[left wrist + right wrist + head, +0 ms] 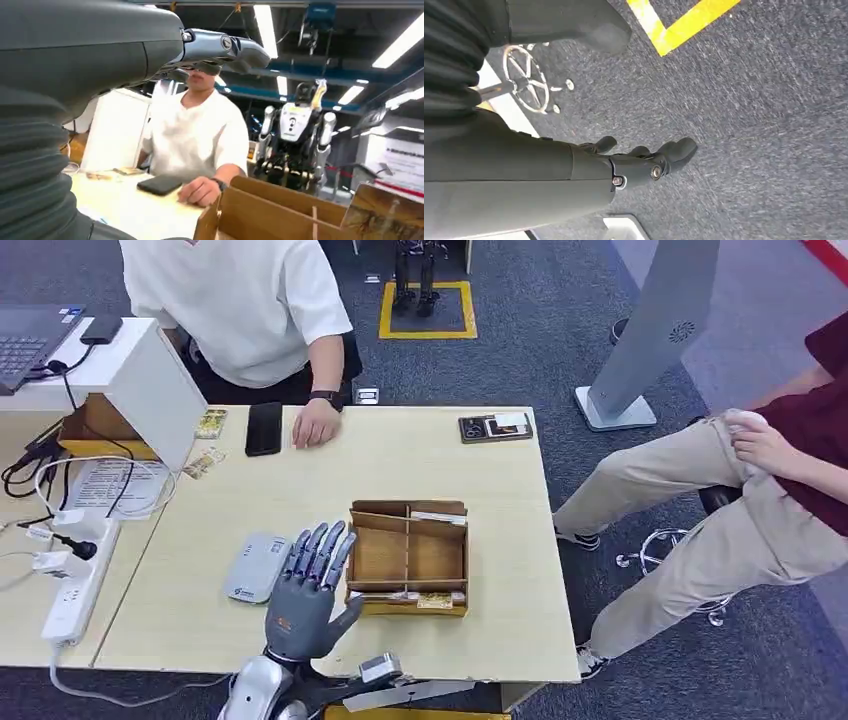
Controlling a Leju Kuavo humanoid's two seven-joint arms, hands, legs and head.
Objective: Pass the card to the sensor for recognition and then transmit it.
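Note:
My left hand (305, 590) hovers over the near part of the wooden table (200, 620), fingers straight and spread, holding nothing. It is between the flat grey-white sensor (257, 567) on its left and the partitioned cardboard box (408, 558) on its right. Cards lie in the box: a white one (437, 517) in the far slot and a yellowish one (433, 601) in the near slot. In the left wrist view the fingers (225, 47) stretch out above the box (280, 212). My right hand (644, 162) hangs over the grey carpet, fingers loosely extended, holding nothing.
A person in a white shirt sits across the table, one hand (318, 425) flat beside a black phone (264, 428). A dark phone lies at the far right corner. Cables and a power strip (70, 590) sit on the left. Another person sits at right (760, 480).

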